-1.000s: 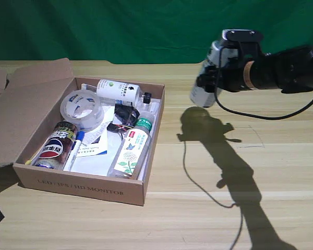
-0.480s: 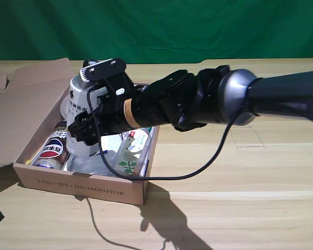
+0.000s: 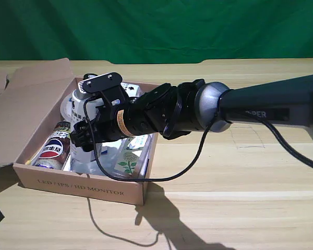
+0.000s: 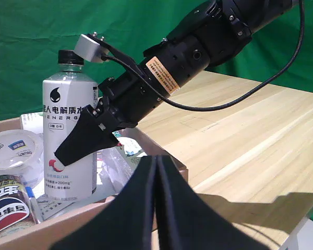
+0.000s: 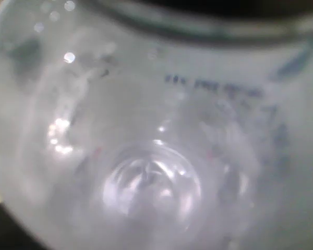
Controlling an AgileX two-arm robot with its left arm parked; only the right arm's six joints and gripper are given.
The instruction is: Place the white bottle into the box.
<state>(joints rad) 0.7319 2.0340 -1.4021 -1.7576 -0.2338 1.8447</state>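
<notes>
Most of the white bottle point(image 3: 79, 136) is getting blocked by my right arm in the exterior view; I'm only seeing its shoulder and lower body around the black wrist. Rt wrist view is showing nothing but the bottle point(image 5: 156, 156) filling the frame, blurred, w/ some dark label text I can't read. From the left wrist view the bottle point(image 4: 68, 135) is standing upright inside the box point(image 3: 83, 185), black cap on top, base down among papers on the box floor, though I can't tell if it's fully resting there.

End effector point(image 4: 91, 138) is sitting across the bottle's mid-body, one dark finger point(image 4: 83, 140) lying over the label front. I'm reading it as closed around the bottle, far finger hidden behind it.

Also in the box: tape roll point(image 4: 13, 151) just beside the bottle, Pepsi can point(image 3: 53, 148) near the front wall, clear floral bottle point(image 3: 129, 159) partly under the arm. Wooden surface point(image 3: 240, 177) is carrying the box.
</notes>
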